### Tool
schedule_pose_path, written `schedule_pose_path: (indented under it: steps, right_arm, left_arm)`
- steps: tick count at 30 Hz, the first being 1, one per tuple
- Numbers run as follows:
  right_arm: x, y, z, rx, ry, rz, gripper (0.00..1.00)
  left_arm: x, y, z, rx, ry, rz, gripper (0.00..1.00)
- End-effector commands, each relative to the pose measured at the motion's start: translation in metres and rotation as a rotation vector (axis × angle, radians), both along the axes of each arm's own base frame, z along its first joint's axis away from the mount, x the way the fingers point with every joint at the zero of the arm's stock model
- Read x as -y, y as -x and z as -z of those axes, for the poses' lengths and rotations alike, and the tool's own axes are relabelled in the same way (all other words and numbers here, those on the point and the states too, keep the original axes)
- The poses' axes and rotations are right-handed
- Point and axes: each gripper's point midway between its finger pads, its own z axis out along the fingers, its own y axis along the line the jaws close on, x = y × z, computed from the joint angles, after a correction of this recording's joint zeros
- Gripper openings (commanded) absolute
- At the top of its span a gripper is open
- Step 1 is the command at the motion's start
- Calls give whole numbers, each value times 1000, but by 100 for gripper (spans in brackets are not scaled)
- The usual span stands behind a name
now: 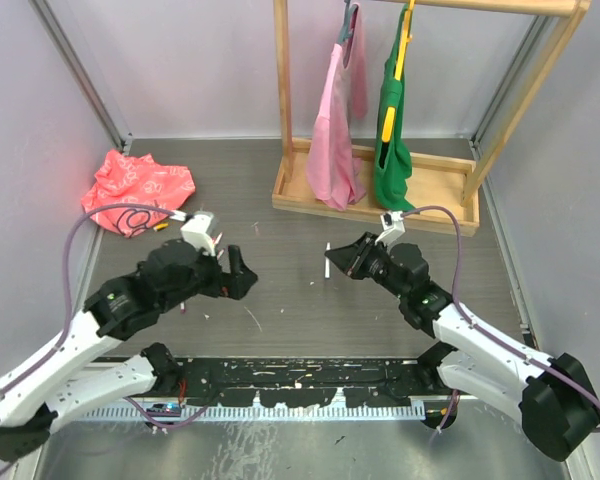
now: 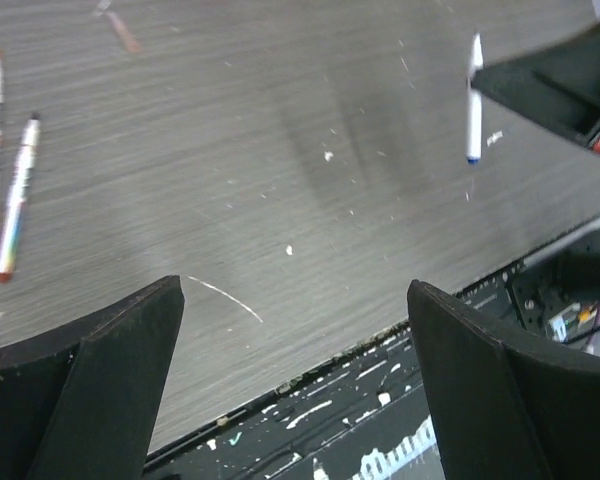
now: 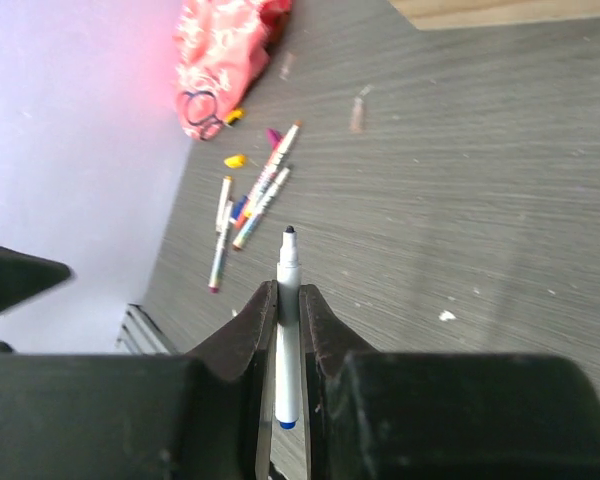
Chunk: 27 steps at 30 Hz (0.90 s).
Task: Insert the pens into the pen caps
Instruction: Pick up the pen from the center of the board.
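My right gripper point(image 3: 288, 290) is shut on a white-barrelled pen point(image 3: 287, 345) with a blue end, its uncapped dark tip pointing forward. From above, that pen point(image 1: 327, 260) is held nearly level over the table's middle, at the right gripper point(image 1: 340, 258). My left gripper point(image 1: 242, 275) faces it from the left, open and empty. In the left wrist view its jaws stand wide apart point(image 2: 295, 290), and the held pen point(image 2: 474, 100) shows at upper right. Several more pens point(image 3: 260, 190) lie on the table beside a yellow pen cap point(image 3: 236, 160). Two pens point(image 2: 18, 195) lie far left.
A crumpled pink cloth point(image 1: 140, 185) lies at the back left with a cable over it. A wooden rack point(image 1: 380, 195) holding a pink and a green garment stands at the back. A black, paint-flecked strip point(image 1: 300, 380) runs along the near edge.
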Motion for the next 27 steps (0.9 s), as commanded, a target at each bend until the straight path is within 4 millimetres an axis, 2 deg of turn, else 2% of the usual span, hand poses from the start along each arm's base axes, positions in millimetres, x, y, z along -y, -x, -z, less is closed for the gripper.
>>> schedule_pose_path:
  steps: [1,4,9,11,14,19,27]
  right_arm:
    - [-12,0,-60,121,-218,-7,0]
    - [-20,8,-75,148,-304,-23,0]
    - [-40,21,-97,202,-360,-27,0]
    - [-48,27,-107,223,-385,-38,0]
    - [-59,35,-118,248,-423,-59,0]
    - [-80,43,-123,252,-435,-100,1]
    - [-94,49,-135,255,-482,-128,1]
  left_arm:
    - [48,-10,-16,67,129,0,93]
    - [81,-3,-19,77,155,67,92]
    - [109,-1,-30,100,213,121,88]
    - [115,-1,-30,95,215,136,81]
    - [117,0,-27,93,216,141,75]
    - [111,3,-32,111,248,141,69]
    - [106,9,-26,102,262,150,58]
